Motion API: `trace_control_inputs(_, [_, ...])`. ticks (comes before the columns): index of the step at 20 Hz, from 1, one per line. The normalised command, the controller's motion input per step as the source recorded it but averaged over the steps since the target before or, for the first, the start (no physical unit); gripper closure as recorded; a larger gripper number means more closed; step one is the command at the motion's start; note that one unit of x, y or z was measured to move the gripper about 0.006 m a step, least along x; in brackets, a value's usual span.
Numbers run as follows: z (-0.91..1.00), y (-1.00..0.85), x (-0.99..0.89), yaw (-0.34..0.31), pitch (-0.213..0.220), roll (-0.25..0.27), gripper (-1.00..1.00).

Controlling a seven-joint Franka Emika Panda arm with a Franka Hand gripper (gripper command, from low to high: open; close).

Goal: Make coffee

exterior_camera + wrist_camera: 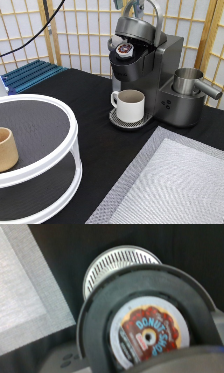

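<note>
**Pod seated in brewer, lid raised**

Exterior view: The coffee maker (pixel 150 75) stands on the black tabletop (pixel 95 120) toward the exterior view's top right. Its lid (pixel 137 27) is raised. The coffee pod (pixel 124 49) sits in the open brew chamber, foil top facing up. A white mug (pixel 130 105) stands on the drip tray (pixel 122 121) directly beneath. A metal pitcher (pixel 192 82) rests at the machine's right side. A two-tier white turntable (pixel 40 145) occupies the exterior view's left, carrying a tan cup (pixel 7 148). A grey mat (pixel 175 185) lies at bottom right. The pincer's fingertips show at the top edge here, apart: it is open.

Wrist view: The pod (pixel 150 335) appears close up, ringed by the dark chamber (pixel 95 320). Its foil reads "DONUT SHOP". The slotted drip tray (pixel 112 264) shows beyond it.
</note>
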Motion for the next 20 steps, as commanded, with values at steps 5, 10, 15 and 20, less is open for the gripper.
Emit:
trace_control_inputs(5, [0.0, 0.14, 0.16, 0.01, 0.047, -0.203, -1.0])
trace_control_inputs(10, [0.01, 0.26, 0.25, 0.0, 0.03, -0.21, -1.0])
trace_control_inputs(15, [0.02, 0.19, 0.25, 0.0, 0.02, -0.19, -1.0])
trace_control_inputs(20, [0.0, 0.19, 0.33, 0.0, 0.039, -0.165, -1.0])
